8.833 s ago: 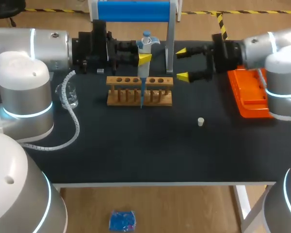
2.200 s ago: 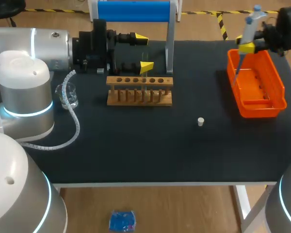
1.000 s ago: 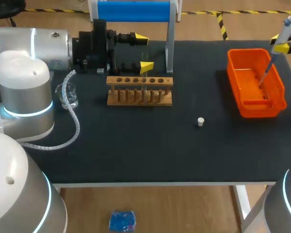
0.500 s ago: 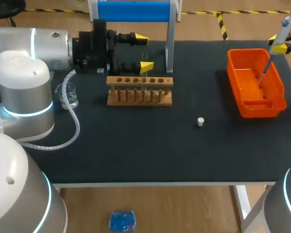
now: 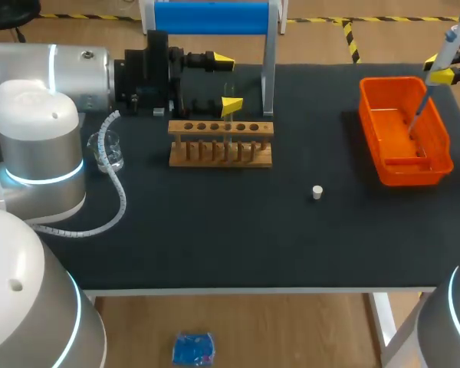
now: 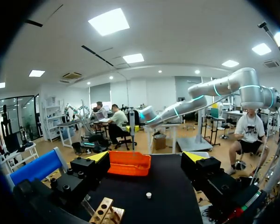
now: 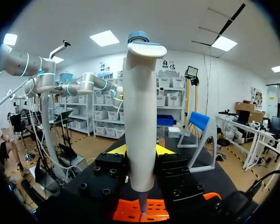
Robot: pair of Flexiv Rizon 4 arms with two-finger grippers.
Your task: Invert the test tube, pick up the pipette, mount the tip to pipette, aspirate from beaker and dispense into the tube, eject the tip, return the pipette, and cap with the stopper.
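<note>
At the table's right edge my right gripper (image 5: 445,71) is shut on the white pipette (image 5: 440,63), holding it upright. The pipette's thin lower end points down into the orange tray (image 5: 432,165). In the right wrist view the pipette (image 7: 140,116) fills the gap between the yellow fingertips (image 7: 117,149), with the orange tray (image 7: 130,213) beneath it. My left gripper (image 5: 225,80) stands open behind the wooden rack (image 5: 221,153), where a clear test tube (image 5: 229,126) stands. A small white stopper (image 5: 317,192) lies on the black table. The glass beaker (image 5: 109,151) stands at the left.
A blue-topped pipette stand (image 5: 211,17) rises at the back behind the rack. In the left wrist view the open gripper (image 6: 147,157) faces the orange tray (image 6: 128,164), the stopper (image 6: 149,195) and the rack's end (image 6: 105,212).
The pipette has stayed still over the orange tray during the last second. The left arm has not moved.
</note>
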